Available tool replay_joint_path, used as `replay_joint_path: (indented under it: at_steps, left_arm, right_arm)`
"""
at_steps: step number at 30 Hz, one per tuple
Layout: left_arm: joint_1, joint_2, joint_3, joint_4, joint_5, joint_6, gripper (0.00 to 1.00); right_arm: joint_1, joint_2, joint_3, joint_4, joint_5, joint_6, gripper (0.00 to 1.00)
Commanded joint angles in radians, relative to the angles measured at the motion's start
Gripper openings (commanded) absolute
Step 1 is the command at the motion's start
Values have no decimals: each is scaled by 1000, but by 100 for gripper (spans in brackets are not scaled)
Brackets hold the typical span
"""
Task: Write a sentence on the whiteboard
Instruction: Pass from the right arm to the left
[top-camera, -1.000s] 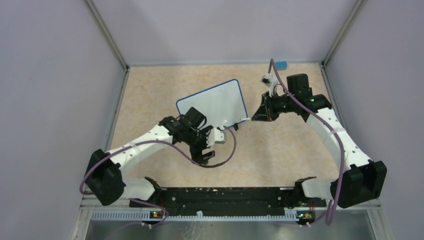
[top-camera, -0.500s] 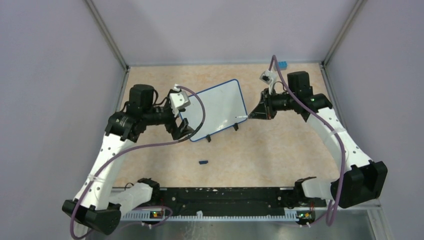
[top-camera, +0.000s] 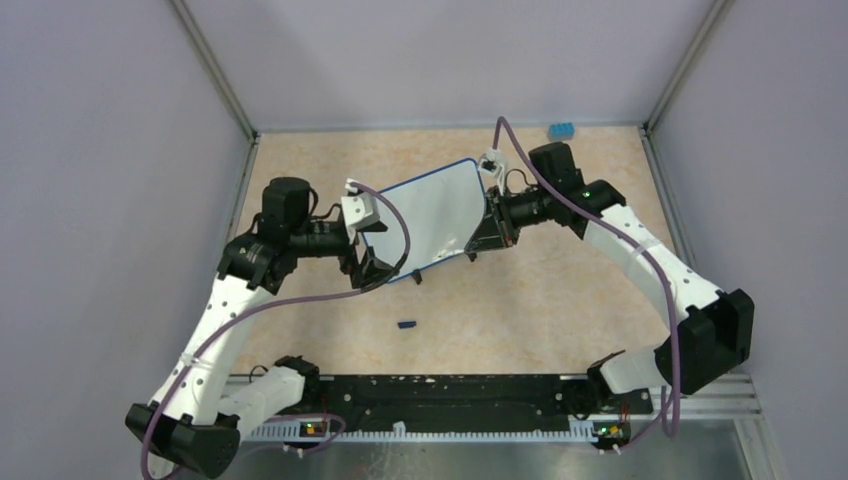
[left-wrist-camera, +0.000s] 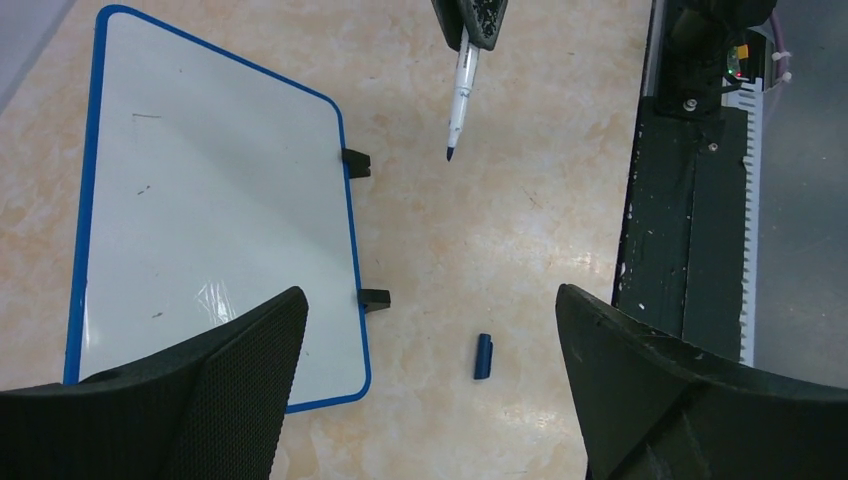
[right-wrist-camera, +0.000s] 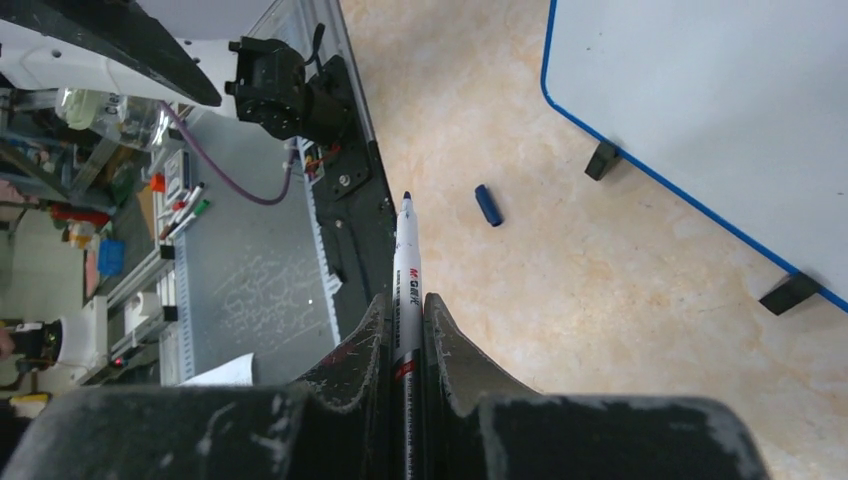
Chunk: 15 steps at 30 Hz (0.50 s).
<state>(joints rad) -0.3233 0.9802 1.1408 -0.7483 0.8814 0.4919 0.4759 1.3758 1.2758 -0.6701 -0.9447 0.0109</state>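
Whiteboard (left-wrist-camera: 210, 230) apparently tilted; right hand (right-wrist-camera: 405, 305) grips marker (right-wrist-camera: 404, 250).

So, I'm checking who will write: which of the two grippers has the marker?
The right gripper: it is shut on the uncapped marker, whose tip points out ahead. The left gripper is wide open and holds nothing.

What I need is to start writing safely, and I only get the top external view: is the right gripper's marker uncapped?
Observer: Yes. In the right wrist view the right gripper is shut on the marker, its dark tip bare.
Operator: And that small dark speck I see?
Observer: The blue cap, lying loose on the table.
Operator: Any writing yet?
Observer: None; the left wrist view shows the whiteboard with only faint smudges.
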Motion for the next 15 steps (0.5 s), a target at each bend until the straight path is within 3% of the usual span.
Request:
replay_joint_path:
  at_steps: [1,9,15]
  left_arm:
    - [-21,38,-22,82,49,47,97]
    - [-216,100,-30,153,-159,111,95]
    - [-267,179,-27,167,-176,130,90]
  right_arm:
    - [38,22,55,35,-57,33,0]
    - [69,65,29,107,-106,103,0]
    - [95,119,42,145,-111,130,0]
